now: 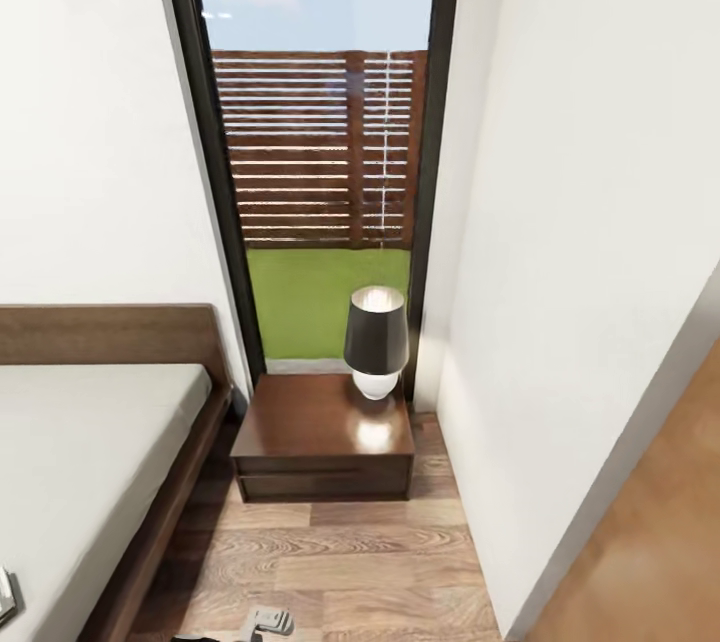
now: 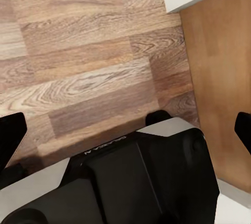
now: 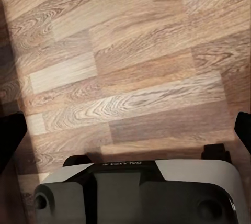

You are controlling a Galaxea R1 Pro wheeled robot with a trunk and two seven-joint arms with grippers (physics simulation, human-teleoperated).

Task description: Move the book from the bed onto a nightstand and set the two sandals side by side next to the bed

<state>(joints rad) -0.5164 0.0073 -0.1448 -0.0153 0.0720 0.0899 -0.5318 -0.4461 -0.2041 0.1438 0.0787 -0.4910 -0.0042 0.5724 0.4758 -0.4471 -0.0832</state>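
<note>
The head view looks down a narrow strip of the bedroom between the bed and a white wall. The nightstand stands at the far end of this strip, just beside the bed's dark frame and headboard, under a tall dark-framed window that shows a slatted wooden fence and grass outside. A lamp with a dark shade and a white base stands on the nightstand's glossy top, toward its far right corner, and the rest of the top is bare wood. The pale mattress fills the lower left of the view; a small light-edged object lies on it at the picture's very edge, too cut off to identify, so the book cannot be placed with certainty. A tan wooden door leans into the lower right corner. At the bottom edge, a small grey-white piece of the robot shows above the wood plank floor. In the left wrist view, the left gripper hangs over the floor with its dark fingertips at the picture's two sides, wide apart and holding nothing; beyond it lie the planks, the tan door and a corner of white wall, and the robot's base sits below it. In the right wrist view, the right gripper is likewise spread and bare, over open planks with the base beneath it.
</note>
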